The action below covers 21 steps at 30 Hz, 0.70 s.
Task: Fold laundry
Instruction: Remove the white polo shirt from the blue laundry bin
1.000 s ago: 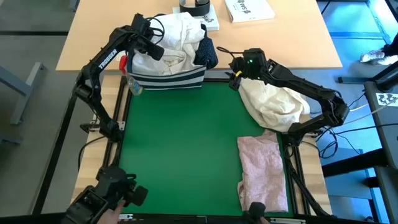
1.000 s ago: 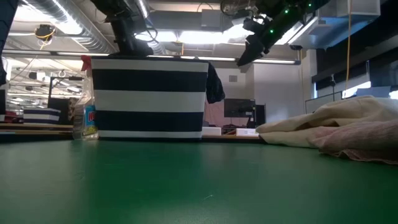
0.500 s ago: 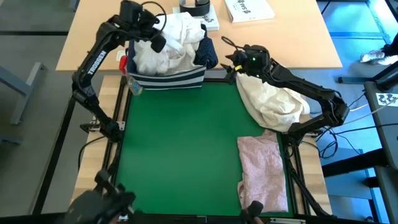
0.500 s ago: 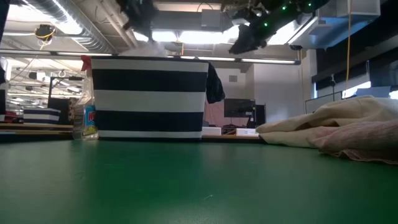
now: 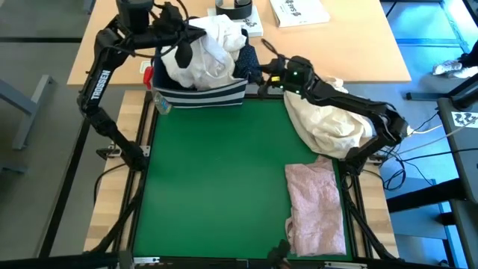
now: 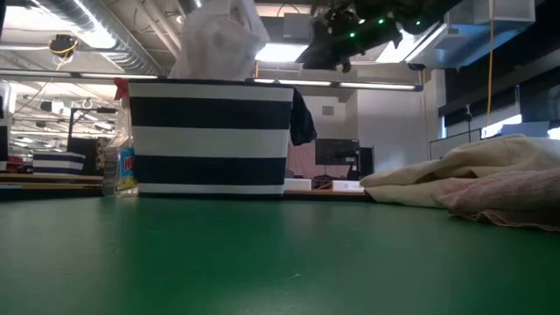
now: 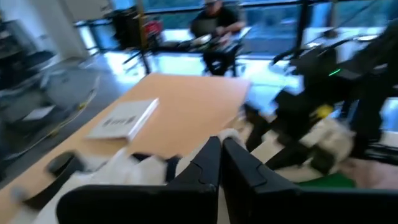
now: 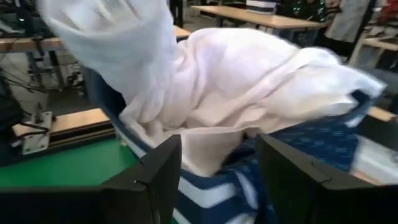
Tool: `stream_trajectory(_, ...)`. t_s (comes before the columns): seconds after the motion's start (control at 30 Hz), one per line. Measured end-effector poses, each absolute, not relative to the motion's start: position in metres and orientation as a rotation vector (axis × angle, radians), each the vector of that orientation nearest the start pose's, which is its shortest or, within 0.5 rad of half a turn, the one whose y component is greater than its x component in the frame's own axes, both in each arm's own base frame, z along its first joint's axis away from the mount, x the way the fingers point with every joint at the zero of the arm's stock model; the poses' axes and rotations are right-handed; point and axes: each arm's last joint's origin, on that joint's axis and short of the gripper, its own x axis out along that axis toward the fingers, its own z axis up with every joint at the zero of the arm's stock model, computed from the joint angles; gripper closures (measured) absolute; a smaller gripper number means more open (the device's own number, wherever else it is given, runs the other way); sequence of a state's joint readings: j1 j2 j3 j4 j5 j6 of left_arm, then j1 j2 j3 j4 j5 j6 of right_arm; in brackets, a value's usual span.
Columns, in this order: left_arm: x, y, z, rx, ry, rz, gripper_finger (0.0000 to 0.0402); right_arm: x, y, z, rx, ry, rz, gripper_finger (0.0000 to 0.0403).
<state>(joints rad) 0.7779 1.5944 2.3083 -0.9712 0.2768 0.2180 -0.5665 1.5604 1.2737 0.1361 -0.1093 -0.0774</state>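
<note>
Open-plan lab: exposed ceiling ducts [image 6: 83, 39], rows of workbenches [image 8: 273, 20].

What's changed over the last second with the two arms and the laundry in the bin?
The left gripper shut on the white shirt and lifted it above the bin. The right gripper moved toward the bin, open. The pink top and beige bundle stayed put.

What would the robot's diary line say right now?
left gripper: shut on white shirt, lifting from bin | right gripper: open beside bin | pink top: on mat
</note>
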Motion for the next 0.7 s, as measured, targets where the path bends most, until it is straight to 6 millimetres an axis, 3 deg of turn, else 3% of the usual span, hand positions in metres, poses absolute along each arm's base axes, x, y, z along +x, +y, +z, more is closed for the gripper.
stream_trajectory(0.23, 0.203, 0.161, 0.557, 0.098, 0.233, 0.350, 0.0398, 0.340, -0.192, 0.343, -0.021, 0.155, -0.343, 0.0196)
stream_trajectory(0.7, 0.213, 0.147, 0.557, 0.109, 0.225, 0.285, 0.0398, 0.406, -0.202, 0.331, -0.032, 0.145, -0.237, 0.0196)
